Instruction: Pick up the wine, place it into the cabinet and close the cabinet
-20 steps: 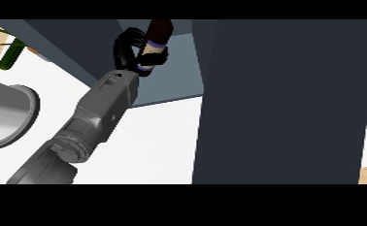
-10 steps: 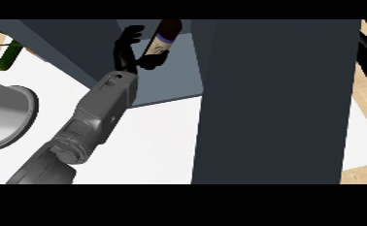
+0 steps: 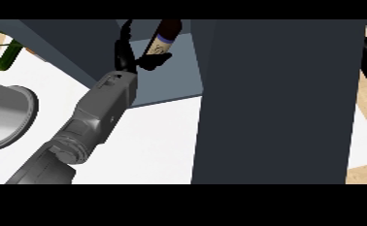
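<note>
A grey forearm (image 3: 100, 113) rises from the lower left corner over the white counter (image 3: 158, 142), passing the round base of a metal cylinder (image 3: 14, 118) at the left edge. To the right, a dark cabinet door (image 3: 272, 99) stands open and fills much of the view.

Farther up, the left hand (image 3: 129, 64) is inside the cabinet (image 3: 175, 77). Its fingers (image 3: 123, 38) are spread and straight, pointing up, with a gap between them and the wine (image 3: 165, 32). Only the thumb (image 3: 156, 61) reaches across to the pale label.

The wine sits in the cabinet opening, leaning slightly right at the top; its base is hidden behind the thumb. A green object (image 3: 10, 57) lies at the far left.
</note>
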`<state>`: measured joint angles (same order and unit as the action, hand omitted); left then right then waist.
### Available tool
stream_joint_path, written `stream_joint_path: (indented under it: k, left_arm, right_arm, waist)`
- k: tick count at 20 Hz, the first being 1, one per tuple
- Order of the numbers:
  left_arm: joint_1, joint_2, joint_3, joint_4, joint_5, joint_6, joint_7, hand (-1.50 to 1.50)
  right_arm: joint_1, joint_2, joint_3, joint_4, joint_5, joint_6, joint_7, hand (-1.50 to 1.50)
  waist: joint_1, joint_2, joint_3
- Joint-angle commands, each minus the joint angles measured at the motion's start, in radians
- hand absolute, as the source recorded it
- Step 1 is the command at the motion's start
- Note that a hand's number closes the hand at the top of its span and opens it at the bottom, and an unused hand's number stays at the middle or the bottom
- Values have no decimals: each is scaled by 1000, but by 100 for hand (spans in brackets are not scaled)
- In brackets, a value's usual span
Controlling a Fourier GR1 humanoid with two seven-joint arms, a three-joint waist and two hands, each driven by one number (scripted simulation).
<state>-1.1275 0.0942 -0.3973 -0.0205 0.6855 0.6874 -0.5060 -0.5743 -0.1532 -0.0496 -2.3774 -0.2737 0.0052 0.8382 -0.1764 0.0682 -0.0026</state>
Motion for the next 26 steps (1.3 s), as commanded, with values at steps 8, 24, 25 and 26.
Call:
stream_joint_path:
  k: [8,24,25,26]
  left_arm:
    - [13,90,-68,-5,-72,-224,-53,-150]
    - [3,7,80,-210,43,-669,-154,-150]
    - [-4,-26,81,-240,41,-611,-123,-150]
    - [3,-53,70,-268,26,-585,-128,-150]
  right_arm:
    - [-2,-6,-15,-11,-25,0,7,-150]
    - [47,-25,8,-95,56,-70,85,-150]
    - [50,-58,-58,-76,4,-57,99,-150]
    - [43,-47,-21,-76,40,-68,94,-150]
  waist:
    - [46,-15,-1]
    - [156,-67,2]
    - [165,-72,3]
    - [172,-73,3]
